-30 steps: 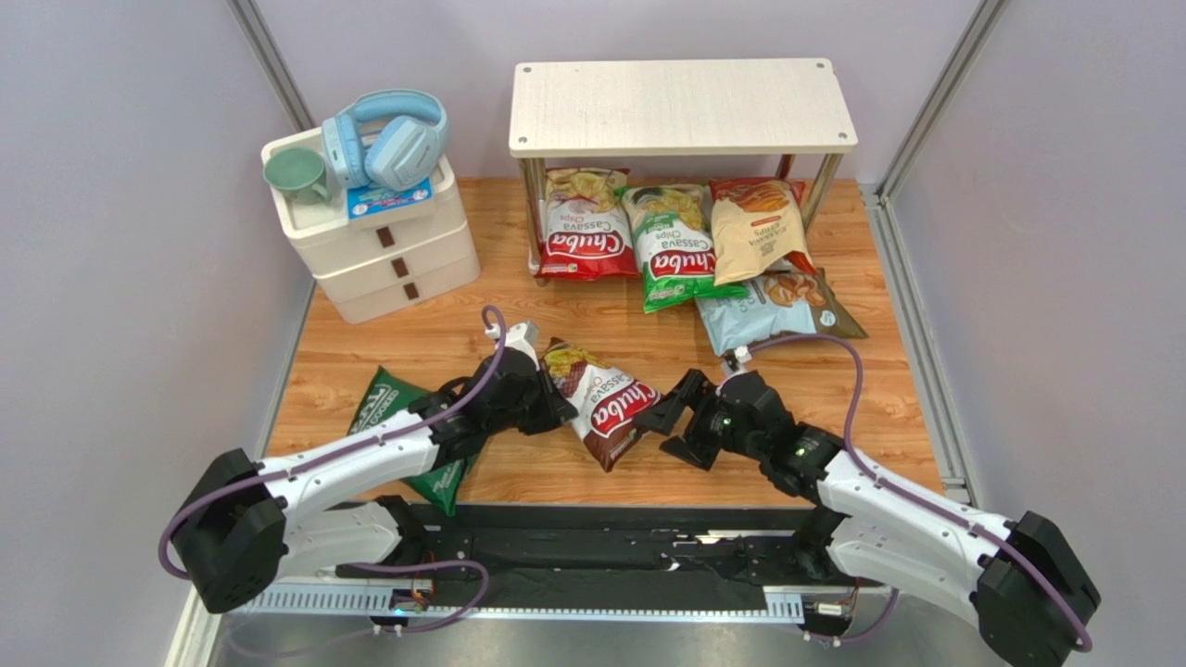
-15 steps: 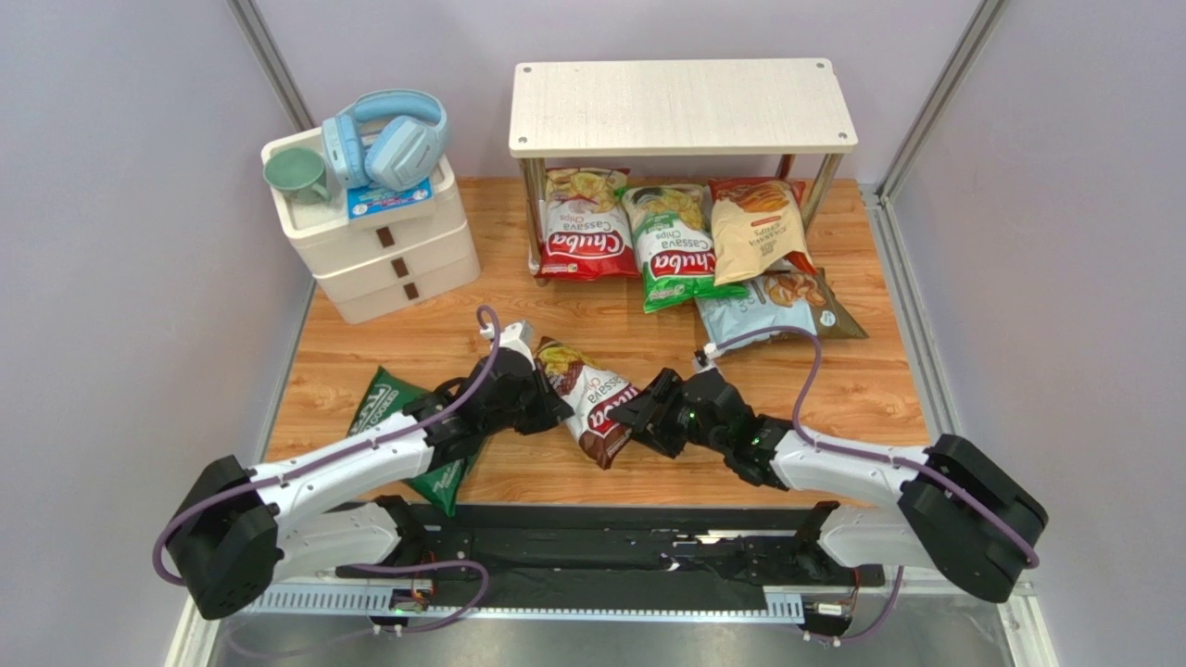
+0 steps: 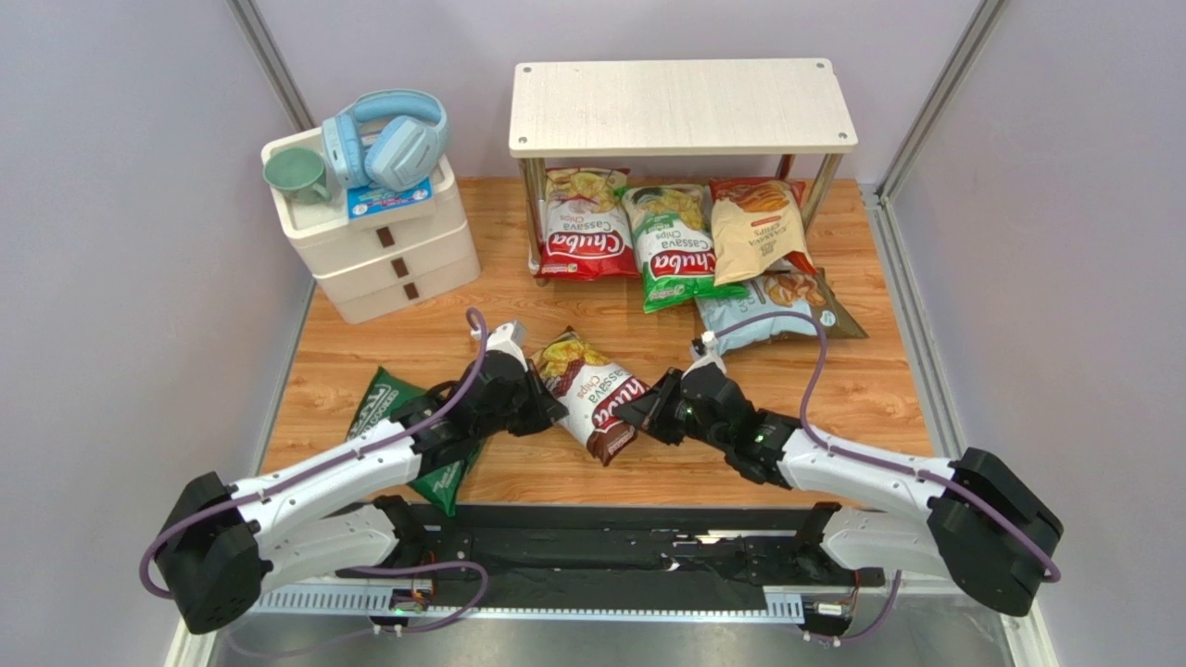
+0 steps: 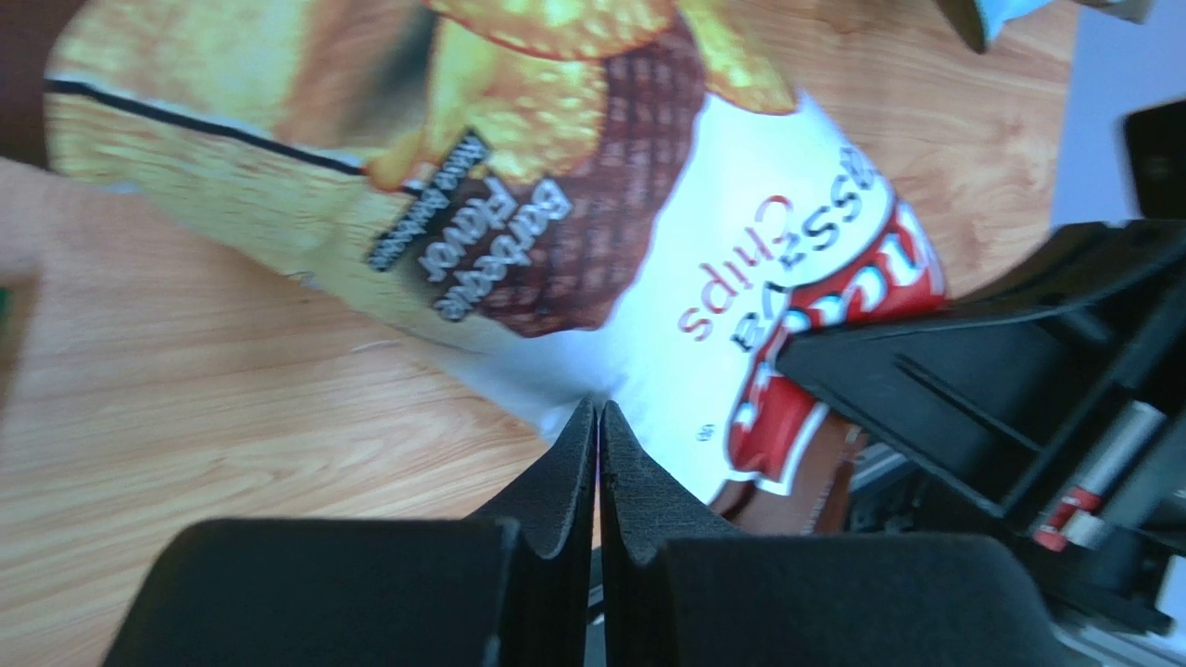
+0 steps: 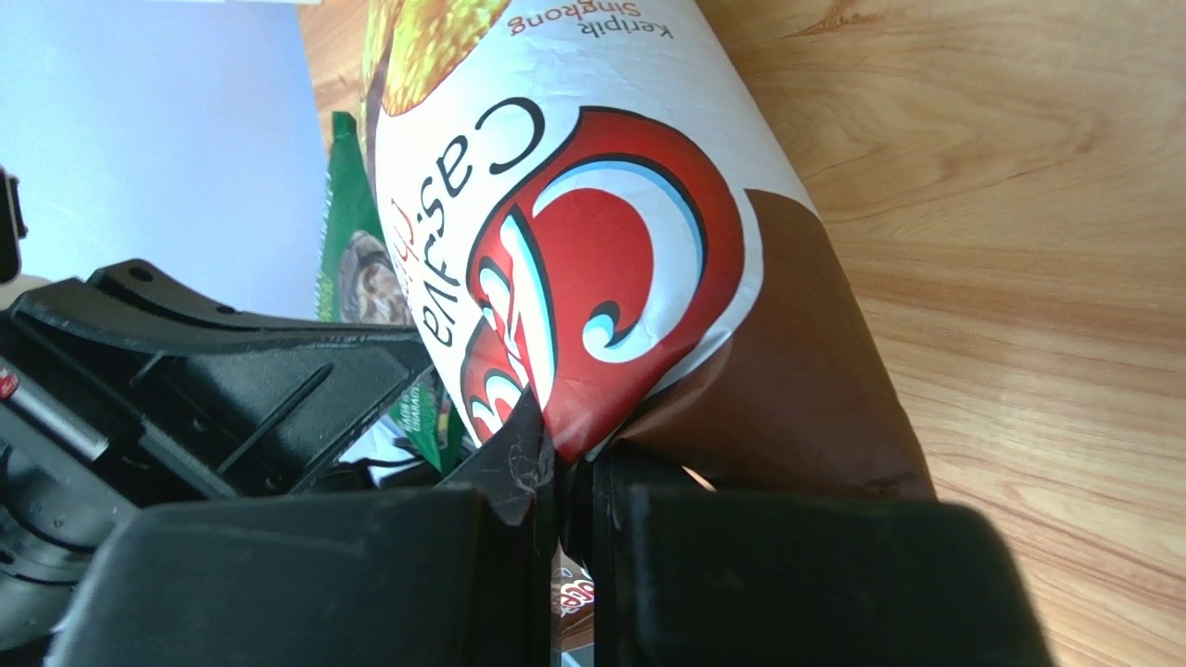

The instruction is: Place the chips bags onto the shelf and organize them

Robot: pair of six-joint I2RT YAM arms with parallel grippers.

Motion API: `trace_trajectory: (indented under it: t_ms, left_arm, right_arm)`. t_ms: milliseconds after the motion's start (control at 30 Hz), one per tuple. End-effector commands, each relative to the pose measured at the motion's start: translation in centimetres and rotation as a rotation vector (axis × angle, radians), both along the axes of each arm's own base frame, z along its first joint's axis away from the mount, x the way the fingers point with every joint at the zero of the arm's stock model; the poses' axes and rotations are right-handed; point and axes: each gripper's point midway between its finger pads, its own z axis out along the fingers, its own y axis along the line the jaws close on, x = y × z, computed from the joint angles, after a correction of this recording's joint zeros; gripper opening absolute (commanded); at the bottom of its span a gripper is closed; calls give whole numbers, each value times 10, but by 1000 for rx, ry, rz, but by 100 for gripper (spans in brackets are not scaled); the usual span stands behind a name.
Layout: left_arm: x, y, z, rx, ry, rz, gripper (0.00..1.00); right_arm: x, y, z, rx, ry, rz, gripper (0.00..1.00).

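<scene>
Pinching the brown Chuba Cassava bag (image 3: 592, 393) from both sides, the left end effector (image 3: 550, 403) is closed on its side seam and the right end effector (image 3: 645, 412) clamps its other side seam. This two-point hold probably keeps the slack pillow from folding. The bag sits mid-frame low over the bench (image 3: 891, 403), well short of the shelf (image 3: 682, 104) at top centre. The lower board there carries the red bag (image 3: 582, 229), green bag (image 3: 675, 253) and cream-orange bag (image 3: 759, 229), leaning outward. The light blue bag (image 3: 759, 313) lies just before them, crowding the approach at right. The dark green bag (image 3: 404, 431) lies lower left, partly under the left arm. The white drawer unit (image 3: 390, 257) with headphones (image 3: 390, 139) stands well apart, upper left.
</scene>
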Motion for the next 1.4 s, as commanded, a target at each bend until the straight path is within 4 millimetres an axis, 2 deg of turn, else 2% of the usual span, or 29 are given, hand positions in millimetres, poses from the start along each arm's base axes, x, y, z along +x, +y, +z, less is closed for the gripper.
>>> trace_trajectory:
  t_ms: [0, 67, 100, 167, 200, 267, 300, 400, 433, 533, 567, 633, 667, 700, 767, 800, 833, 867, 900, 933, 967, 1000, 1033, 1067, 1100, 1133, 1167, 1233, 1367]
  left_arm:
    - [-4, 28, 10, 66, -7, 81, 13]
    - [-1, 44, 33, 49, -68, 149, 29]
    - [-5, 57, 32, 81, -62, 175, 35]
    - [-3, 83, 57, 58, -129, 285, 51]
    - [-9, 101, 52, 107, -114, 324, 54]
    - [-10, 126, 69, 102, -164, 407, 57]
    - [-14, 139, 67, 138, -154, 430, 57]
    - [-22, 159, 73, 163, -162, 480, 57]
    - [-23, 162, 73, 167, -163, 487, 57]
    - [-24, 160, 69, 155, -154, 479, 57]
    - [-24, 157, 64, 158, -145, 474, 57]
    - [-23, 149, 60, 136, -129, 455, 57]
    - [-22, 146, 55, 140, -115, 448, 56]
    - [-21, 142, 55, 127, -113, 444, 56]
    - [-20, 135, 50, 130, -93, 421, 56]
    - [-20, 132, 50, 123, -94, 411, 55]
    - [-20, 130, 49, 122, -87, 401, 55]
    - [-21, 129, 46, 129, -80, 396, 55]
    - [-21, 129, 45, 130, -78, 392, 55]
    - [-22, 128, 45, 126, -77, 386, 55]
    - [-22, 128, 45, 127, -77, 384, 55]
    - [-23, 127, 44, 126, -74, 379, 55]
    - [-24, 128, 43, 125, -72, 378, 55]
    - [-24, 128, 44, 119, -73, 377, 54]
    - [-26, 127, 43, 113, -69, 372, 54]
    - [-26, 127, 43, 109, -69, 372, 53]
    - [-27, 127, 42, 103, -69, 372, 53]
    - [-27, 127, 43, 97, -73, 370, 53]
    - [-30, 126, 40, 98, -65, 358, 52]
  right_arm:
    - [7, 3, 33, -106, -119, 82, 0]
    - [2, 4, 34, -212, -150, 194, 0]
    - [0, 19, 63, -177, -195, 267, 0]
    - [-3, 19, 70, -255, -239, 347, 0]
    - [-1, 27, 98, -240, -299, 357, 0]
    - [-5, 27, 119, -252, -359, 396, 0]
    - [-6, 32, 145, -224, -407, 412, 0]
    - [-9, 30, 171, -263, -469, 465, 0]
    - [-9, 30, 195, -250, -508, 471, 0]
    - [-4, 28, 231, -265, -618, 472, 0]
    - [0, 27, 264, -243, -688, 444, 0]
    - [9, 28, 288, -265, -765, 428, 0]
    - [10, 26, 327, -229, -837, 397, 0]
    - [18, 35, 328, -249, -843, 405, 0]
    - [36, 33, 348, -311, -898, 347, 0]
    - [39, 30, 380, -286, -960, 313, 0]
    - [51, 43, 375, -311, -955, 330, 0]
    - [55, 47, 382, -310, -971, 331, 0]
    - [58, 40, 419, -273, -1033, 284, 0]
    - [73, 52, 411, -301, -1025, 291, 0]
    - [79, 52, 422, -295, -1042, 270, 0]
    - [90, 44, 445, -277, -1074, 214, 0]
    - [97, 42, 451, -275, -1078, 193, 0]
    - [115, 52, 443, -286, -1056, 183, 0]
    - [131, 44, 445, -292, -1055, 147, 0]
    - [138, 41, 460, -269, -1088, 106, 0]
    - [154, 45, 454, -268, -1075, 87, 0]
    - [180, 36, 462, -257, -1110, 12, 0]
    - [228, 39, 450, -249, -1129, -60, 0]
